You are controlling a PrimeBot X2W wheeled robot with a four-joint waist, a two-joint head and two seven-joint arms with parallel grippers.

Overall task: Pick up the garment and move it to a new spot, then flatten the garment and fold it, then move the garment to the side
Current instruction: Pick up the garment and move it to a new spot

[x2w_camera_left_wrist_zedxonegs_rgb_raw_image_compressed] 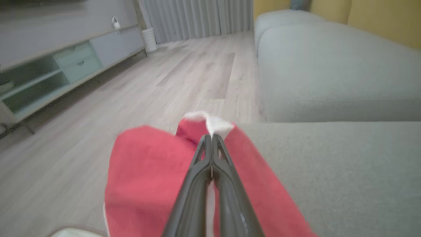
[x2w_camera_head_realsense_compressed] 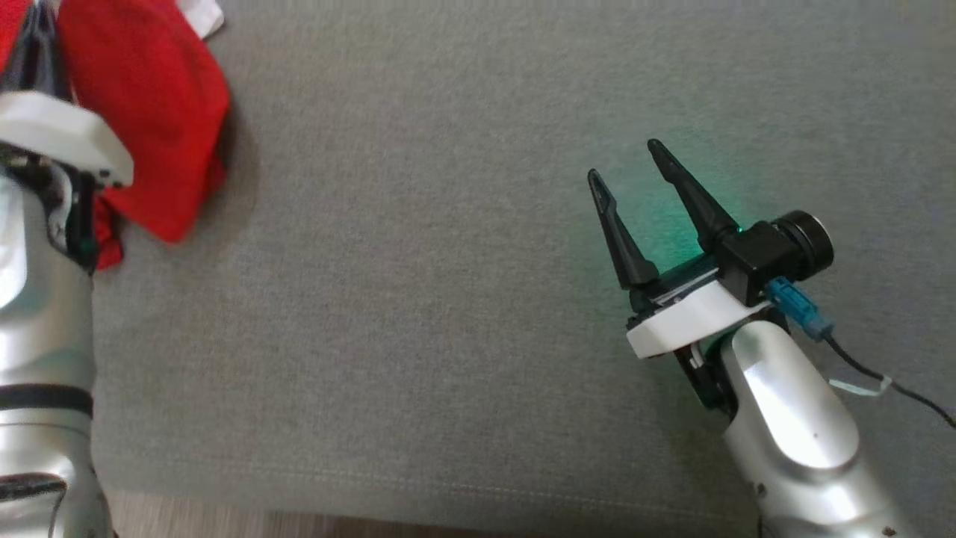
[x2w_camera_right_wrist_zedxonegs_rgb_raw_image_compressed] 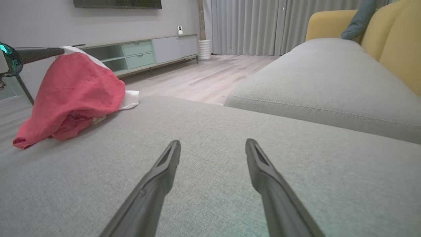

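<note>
The garment (x2w_camera_head_realsense_compressed: 149, 104) is red with a white part and hangs at the far left of the grey sofa seat (x2w_camera_head_realsense_compressed: 448, 299). In the left wrist view my left gripper (x2w_camera_left_wrist_zedxonegs_rgb_raw_image_compressed: 210, 138) is shut on the garment (x2w_camera_left_wrist_zedxonegs_rgb_raw_image_compressed: 148, 177), pinching it at the white edge so the cloth drapes down both sides of the fingers. From the right wrist view the garment (x2w_camera_right_wrist_zedxonegs_rgb_raw_image_compressed: 72, 95) is lifted at its top by the left fingers (x2w_camera_right_wrist_zedxonegs_rgb_raw_image_compressed: 39, 52), with its lower end resting on the seat. My right gripper (x2w_camera_head_realsense_compressed: 626, 161) stands open above the seat on the right, nothing between its fingers (x2w_camera_right_wrist_zedxonegs_rgb_raw_image_compressed: 164, 171).
The seat's front edge (x2w_camera_head_realsense_compressed: 373, 493) borders wooden floor (x2w_camera_left_wrist_zedxonegs_rgb_raw_image_compressed: 131, 98). A second grey cushion (x2w_camera_right_wrist_zedxonegs_rgb_raw_image_compressed: 329, 82) lies beyond the seat, with yellow backrests (x2w_camera_right_wrist_zedxonegs_rgb_raw_image_compressed: 394, 42) behind. A low cabinet (x2w_camera_right_wrist_zedxonegs_rgb_raw_image_compressed: 148, 54) stands along the far wall. A cable (x2w_camera_head_realsense_compressed: 881, 377) trails from my right wrist.
</note>
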